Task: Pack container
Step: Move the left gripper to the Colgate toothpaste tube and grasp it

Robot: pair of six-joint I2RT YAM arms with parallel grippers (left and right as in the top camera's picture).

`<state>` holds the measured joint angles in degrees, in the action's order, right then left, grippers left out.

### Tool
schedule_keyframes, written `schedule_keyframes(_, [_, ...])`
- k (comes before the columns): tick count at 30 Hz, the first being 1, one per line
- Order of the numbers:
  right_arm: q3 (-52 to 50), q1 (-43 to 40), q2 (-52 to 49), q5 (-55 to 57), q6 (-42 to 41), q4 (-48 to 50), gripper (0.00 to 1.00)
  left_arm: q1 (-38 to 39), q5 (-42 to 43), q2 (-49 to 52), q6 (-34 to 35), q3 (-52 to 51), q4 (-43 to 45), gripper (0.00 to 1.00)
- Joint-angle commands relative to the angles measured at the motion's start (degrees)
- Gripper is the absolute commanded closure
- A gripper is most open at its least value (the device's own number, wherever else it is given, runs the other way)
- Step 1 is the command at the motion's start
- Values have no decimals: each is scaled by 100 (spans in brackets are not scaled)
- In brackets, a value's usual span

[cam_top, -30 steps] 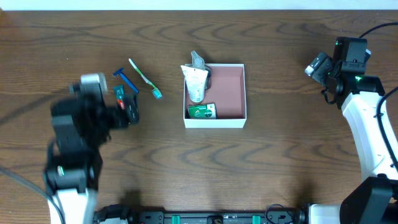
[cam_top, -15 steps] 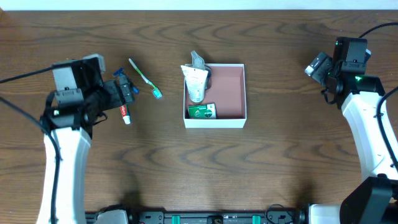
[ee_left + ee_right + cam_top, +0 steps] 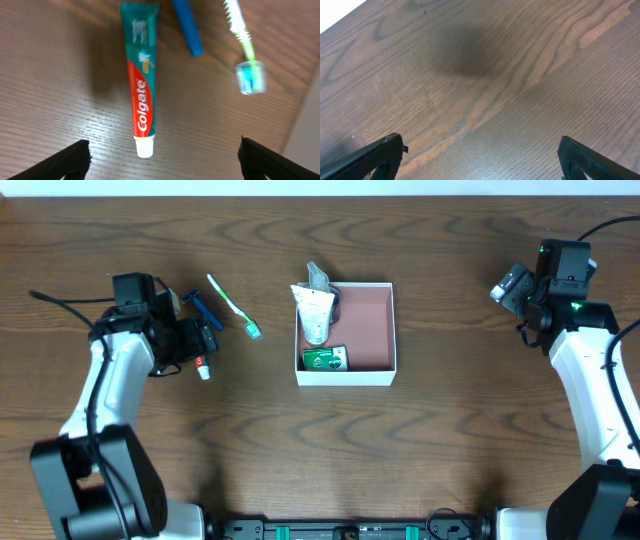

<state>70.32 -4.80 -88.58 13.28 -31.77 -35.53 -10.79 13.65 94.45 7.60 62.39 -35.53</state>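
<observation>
The fingers (image 3: 70, 159) of the left gripper (image 3: 162, 161) are spread wide, one either side of the toothpaste tube (image 3: 141, 100). They look lined up to straddle it for a pick. The tube lies well left of the container (image 3: 347, 379), as does a blue razor (image 3: 203, 307); a green toothbrush (image 3: 232, 304) lies nearer, both likely awaiting their turn. A white pouch (image 3: 316, 310) and green packet (image 3: 325, 359) sit against the container's left wall, leaving its right half free. Well right of the container, the right gripper (image 3: 507, 286) hovers over the table (image 3: 480, 75), equally wide and holding nothing, seemingly parked clear.
</observation>
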Motion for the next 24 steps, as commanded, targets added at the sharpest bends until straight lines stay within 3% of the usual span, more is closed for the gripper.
schedule_keyframes(1, [17, -50, -26, 17, 76, -7, 1, -20, -129, 271, 155, 72, 79, 10])
schedule_keyframes(7, [17, -50, -26, 17, 76, -7, 1, -20, -413, 710, 214, 72, 317, 23])
schedule_keyframes(10, [17, -50, -26, 17, 76, -7, 1, -20, -431, 870, 216, 72, 514, 38])
schedule_keyframes(12, [17, -50, -26, 17, 76, -7, 1, -17, -431, 914, 216, 72, 599, 43])
schedule_keyframes(24, [17, -50, -26, 17, 76, -7, 1, -13, -706, 1397, 214, 72, 767, 43])
